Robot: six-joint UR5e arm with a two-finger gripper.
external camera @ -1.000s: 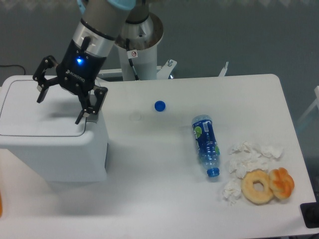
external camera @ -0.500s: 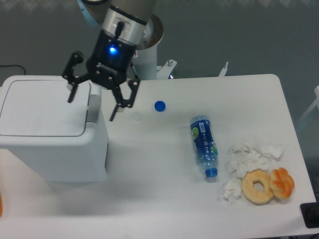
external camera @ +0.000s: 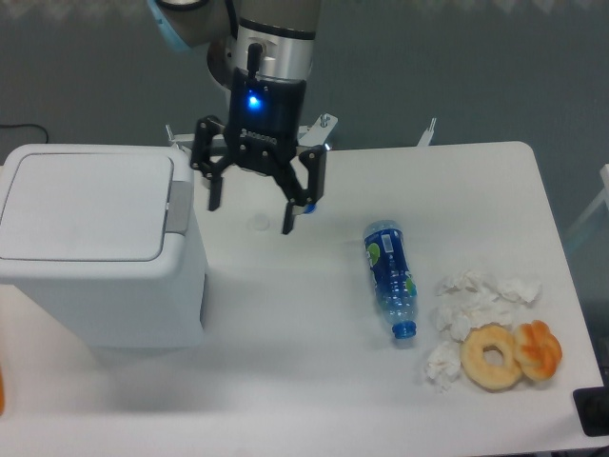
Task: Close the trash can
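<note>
Pincer [external camera: 249, 217] spread empty, right of lidded trash can [external camera: 100, 248]

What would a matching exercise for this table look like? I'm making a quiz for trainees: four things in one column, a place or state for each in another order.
Column one:
1. trash can
2. claw
3. water bottle
4. doughnuts

Column two:
A. lying on its side, cap on, mid-table
B. at the table's left end, lid down
C. near the right front corner, beside crumpled tissues
D. open and empty, above the table right of the bin

Pairs: 1-B, 2-D, 3-A, 4-C
</note>
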